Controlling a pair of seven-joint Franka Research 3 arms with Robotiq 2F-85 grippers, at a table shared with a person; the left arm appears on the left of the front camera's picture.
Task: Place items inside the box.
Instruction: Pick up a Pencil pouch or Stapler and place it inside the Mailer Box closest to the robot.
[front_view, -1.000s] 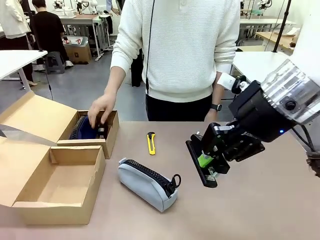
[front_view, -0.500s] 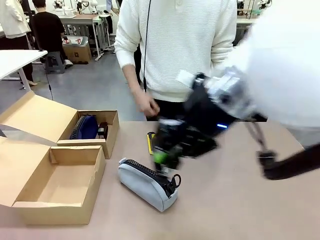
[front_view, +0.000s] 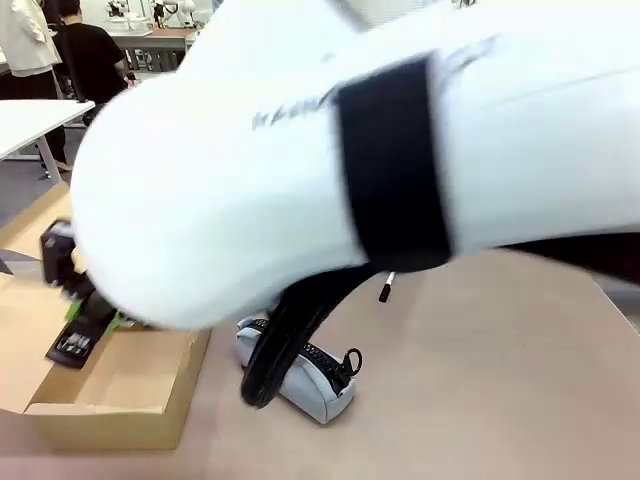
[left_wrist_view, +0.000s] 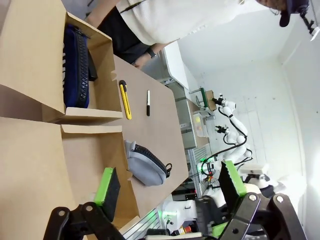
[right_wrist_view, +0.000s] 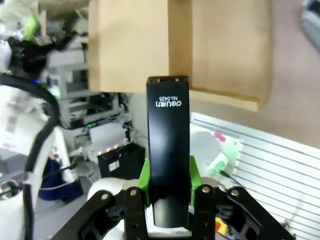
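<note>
My right end effector (right_wrist_view: 169, 181) is clamped on the stapler (right_wrist_view: 168, 145), hanging over the open box (front_view: 110, 425) at the left of the tabletop (front_view: 500, 380). My left end effector (left_wrist_view: 170, 182) is apart and empty. Next, I'd lower the stapler inside the walls before letting go.

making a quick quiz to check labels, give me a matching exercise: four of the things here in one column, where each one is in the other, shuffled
Things:
1. black stapler
2. dark blue pouch
3. yellow utility knife
4. grey zip pouch

Places:
a. on the table, between the far box and the black marker
b. inside the far box
c. clamped in the right gripper
d. on the table, right beside the near box

Pairs: 1-c, 2-b, 3-a, 4-d
</note>
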